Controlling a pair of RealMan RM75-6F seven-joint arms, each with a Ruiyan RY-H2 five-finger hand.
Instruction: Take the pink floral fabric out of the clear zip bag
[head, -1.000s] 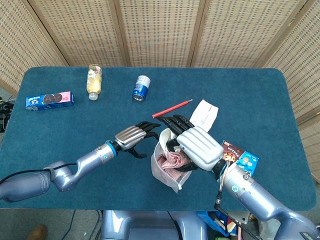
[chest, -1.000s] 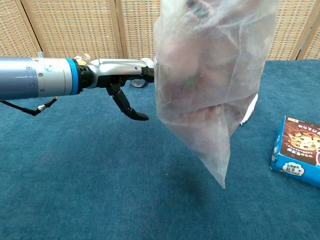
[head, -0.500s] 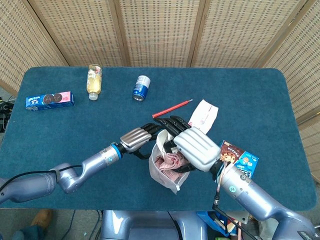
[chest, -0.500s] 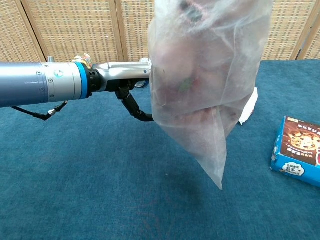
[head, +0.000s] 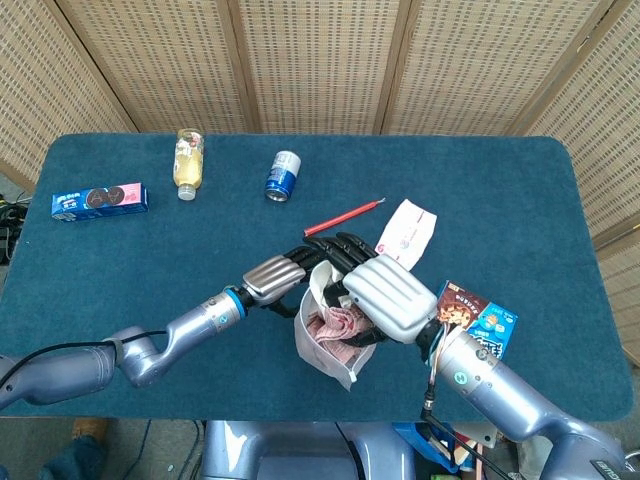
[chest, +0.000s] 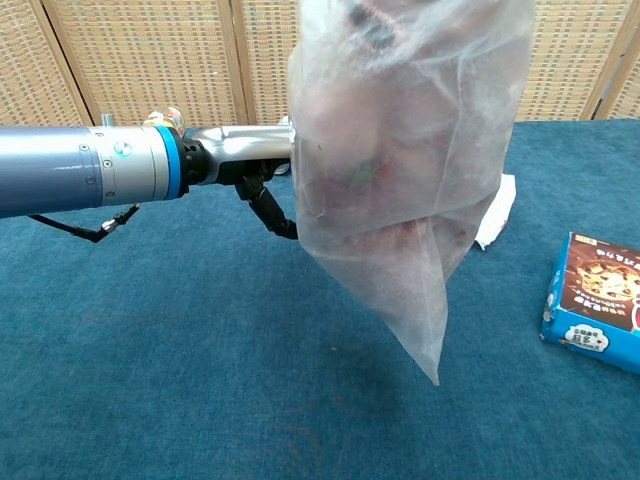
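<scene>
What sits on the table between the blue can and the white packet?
A red pencil lies between the blue can and the white packet, seen in the head view.

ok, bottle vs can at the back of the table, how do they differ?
The bottle lies on its side, and so does the blue can. The bottle is clear with pale yellowish contents and a light label; the can is opaque blue with a silver top. The bottle is the longer of the two and sits further left. Both rest on the blue table near its far edge, away from both hands.
</scene>
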